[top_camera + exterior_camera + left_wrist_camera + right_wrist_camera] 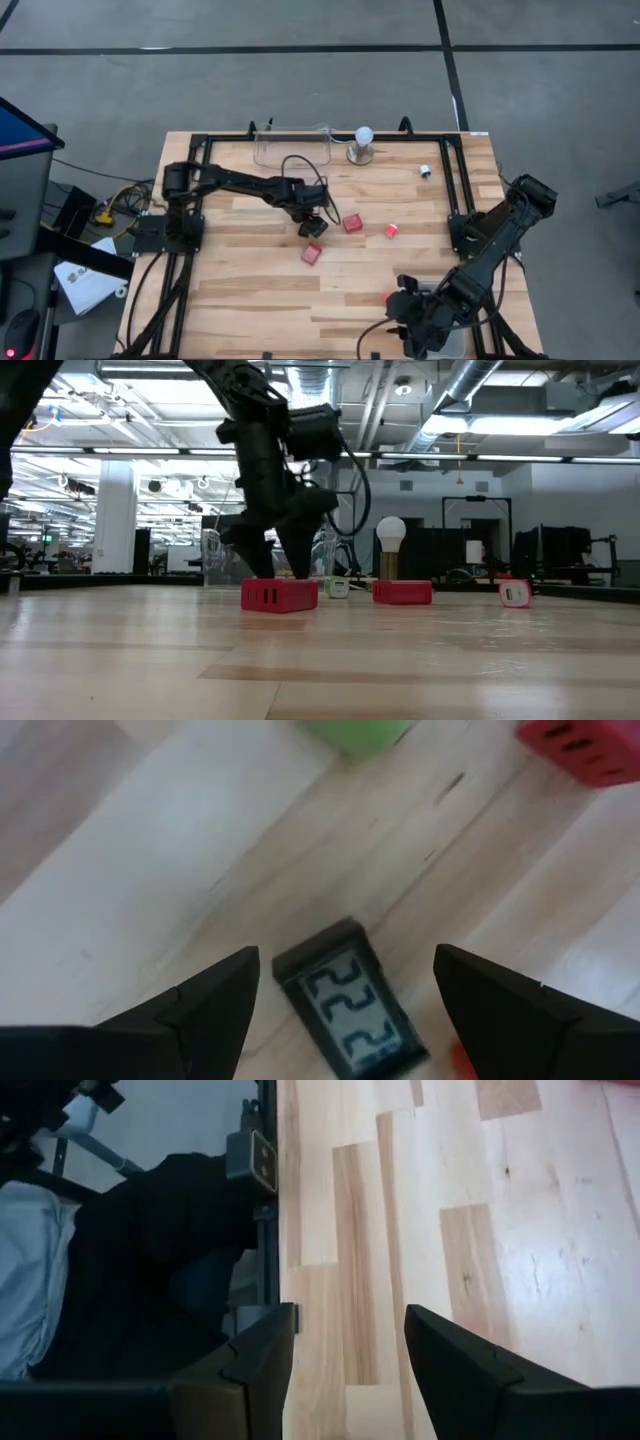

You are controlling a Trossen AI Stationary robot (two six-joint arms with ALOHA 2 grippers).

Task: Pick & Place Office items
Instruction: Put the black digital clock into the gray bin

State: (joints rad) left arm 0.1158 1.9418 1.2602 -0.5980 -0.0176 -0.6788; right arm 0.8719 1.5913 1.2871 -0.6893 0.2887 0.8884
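Most of the sorting looks undone: red blocks (352,223) lie loose mid-table (250,290). The left gripper (340,995), jaws spread, hovers over a small black clock (350,1010) there. The right gripper (345,1345) waits near the table's front edge, jaws parted around nothing.

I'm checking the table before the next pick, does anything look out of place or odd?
Nothing looks damaged or spilled. The small black digital clock lies flat on the wooden table, display up, at an angle to the planks, between the open jaws of the left gripper. Red blocks lie scattered mid-table. The right gripper waits open near the table's front edge.
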